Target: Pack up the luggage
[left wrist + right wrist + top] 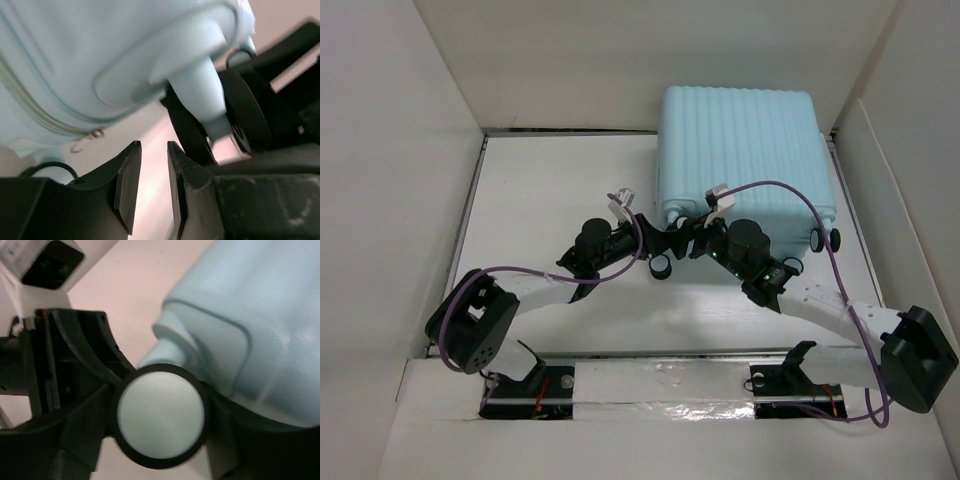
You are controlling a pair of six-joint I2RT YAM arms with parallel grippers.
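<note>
Luggage (pixel 740 150) lies closed, ribbed shell up, at the far right corner of the tabletop (pixel 550 190), wheels toward the near edge. Its hard shell looks stiff, slick and bulky, so a wheel stem seems the surest hold. The right hand (pixel 159 405) appears open around a spinner wheel (pixel 165 422). The left hand (pixel 154 150) is narrow and empty just beside it.

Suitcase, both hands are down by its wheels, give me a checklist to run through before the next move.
1. Suitcase open for packing: not ok, zipper shut where visible.
2. Right hand on spinner wheel: ok, fingers flank both sides.
3. Left hand free: ok, narrow gap, nothing between fingers.
4. Hands clear of each other: cannot tell, both crowd one corner.
</note>
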